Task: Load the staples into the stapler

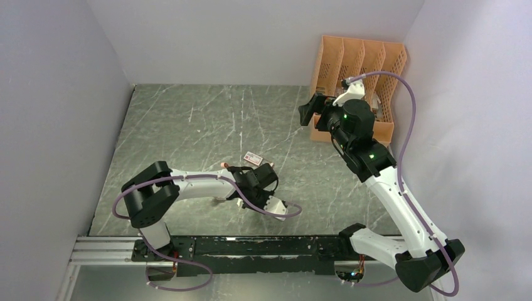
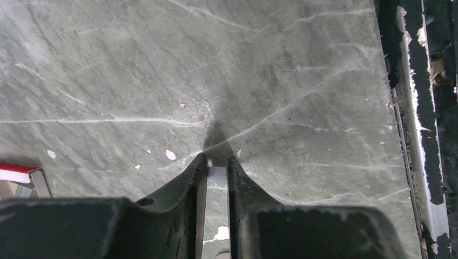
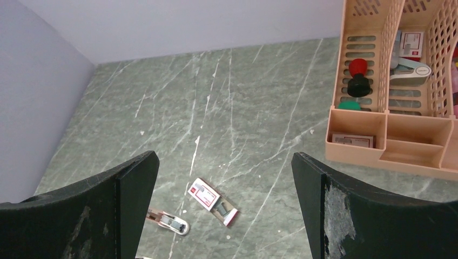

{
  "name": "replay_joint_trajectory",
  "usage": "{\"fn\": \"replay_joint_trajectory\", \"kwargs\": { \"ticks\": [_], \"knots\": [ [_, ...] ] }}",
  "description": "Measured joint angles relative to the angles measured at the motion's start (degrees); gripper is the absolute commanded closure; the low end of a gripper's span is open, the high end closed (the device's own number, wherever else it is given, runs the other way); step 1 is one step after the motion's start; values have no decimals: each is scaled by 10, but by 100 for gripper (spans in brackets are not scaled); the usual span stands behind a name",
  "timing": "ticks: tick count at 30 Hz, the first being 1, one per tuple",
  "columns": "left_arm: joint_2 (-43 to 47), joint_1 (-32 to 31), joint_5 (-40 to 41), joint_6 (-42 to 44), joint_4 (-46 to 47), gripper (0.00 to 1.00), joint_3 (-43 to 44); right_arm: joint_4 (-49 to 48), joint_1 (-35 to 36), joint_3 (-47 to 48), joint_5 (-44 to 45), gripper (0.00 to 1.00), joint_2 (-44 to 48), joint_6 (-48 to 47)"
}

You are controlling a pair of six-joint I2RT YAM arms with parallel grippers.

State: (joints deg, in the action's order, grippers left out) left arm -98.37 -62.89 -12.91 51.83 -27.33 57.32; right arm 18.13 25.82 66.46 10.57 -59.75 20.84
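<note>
Marble table (image 1: 188, 125); one organizer (image 3: 416, 145); one loose stapler (image 3: 175, 223)

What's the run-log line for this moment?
left tool: shut on thin silvery staple strip | right tool: open, empty | red-and-white cardboard staple box: ungripped

Left claw (image 2: 217, 160) low, pinched on staples (image 2: 217, 174); right claw (image 3: 224, 162) raised, jaws wide apart.

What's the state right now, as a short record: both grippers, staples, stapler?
left gripper: shut on a thin silvery staple strip, low over the table
right gripper: open, empty, raised near the organizer
staple box: on the table, tray pulled partly out
stapler: on the table near the box, not touching it
</note>
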Motion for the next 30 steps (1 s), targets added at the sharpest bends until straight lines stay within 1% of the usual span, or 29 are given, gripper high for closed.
{"fn": "replay_joint_trajectory", "kwargs": {
  "ticks": [2, 6, 17, 22, 24, 30],
  "knots": [
    [0, -1, 0, 0, -1, 77, 0, 0, 0, 0, 0, 0, 0, -1],
    [0, -2, 0, 0, 0, 69, 0, 0, 0, 0, 0, 0, -2, -2],
    [0, -2, -1, 1, 0, 65, 2, 0, 0, 0, -5, 0, -6, -2],
    [0, -2, -5, 1, -6, 62, 5, 2, 0, 0, -7, 0, -11, -3],
    [0, -2, -8, 1, -10, 58, 7, 2, 0, 0, -7, 0, -11, -3],
    [6, -2, -26, 0, -16, 56, 18, 2, 0, 0, -9, 0, -12, -3]
  ]
}}
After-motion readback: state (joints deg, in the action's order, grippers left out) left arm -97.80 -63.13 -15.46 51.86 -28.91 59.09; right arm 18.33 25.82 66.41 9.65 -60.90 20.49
